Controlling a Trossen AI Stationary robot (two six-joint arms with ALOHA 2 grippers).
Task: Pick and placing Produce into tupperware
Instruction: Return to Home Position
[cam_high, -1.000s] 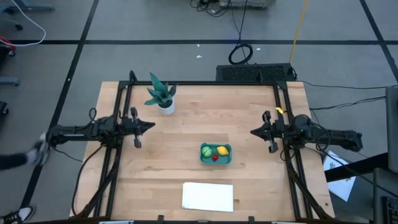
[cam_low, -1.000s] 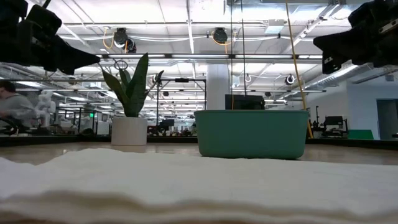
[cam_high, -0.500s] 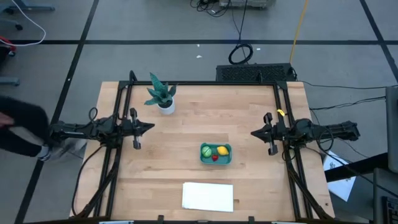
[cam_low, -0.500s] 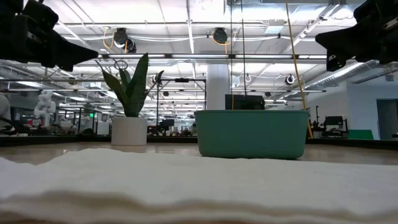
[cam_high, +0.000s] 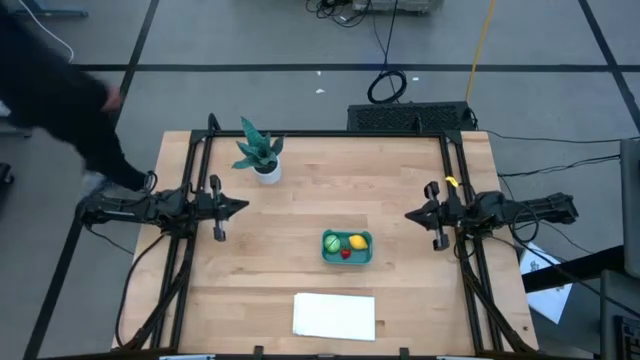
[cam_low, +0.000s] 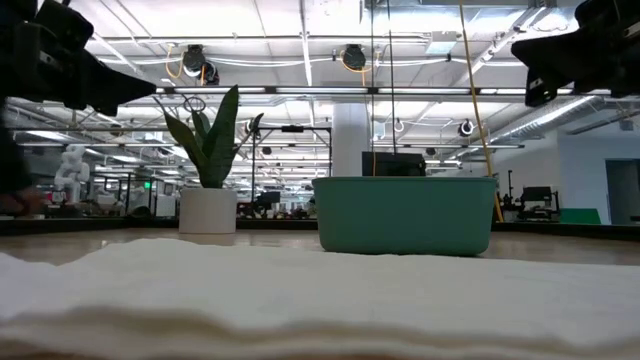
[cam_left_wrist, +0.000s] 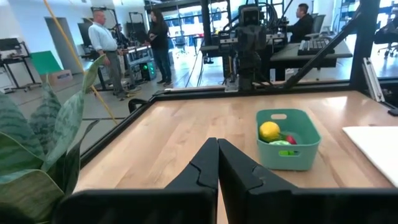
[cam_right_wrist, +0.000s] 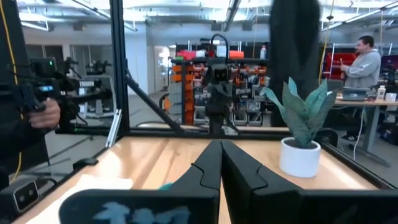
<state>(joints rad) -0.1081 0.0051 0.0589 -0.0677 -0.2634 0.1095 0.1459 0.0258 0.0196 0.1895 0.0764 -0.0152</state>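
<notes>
The tupperware (cam_high: 347, 248) sits mid-table (cam_high: 320, 180), holding the green piece (cam_high: 331, 241), lemon (cam_high: 357, 241) and strawberry (cam_high: 346, 254). A white sheet (cam_high: 334, 315) lies near it; a plant (cam_high: 260, 152) stands well apart. The left gripper (cam_high: 243, 204) hangs over the left side and the right gripper (cam_high: 408, 214) over the right, both clear of the tupperware, fingers pressed together on nothing. A person (cam_high: 60, 100) passes the left arm.

Bright, even light from ceiling strip lamps (cam_low: 304, 40) leaves faint shadows on the pale wooden surface (cam_high: 330, 185). A dark-clothed person (cam_high: 60, 90) is motion-blurred; the near flat white rectangle (cam_low: 300, 300) is unfocused.
</notes>
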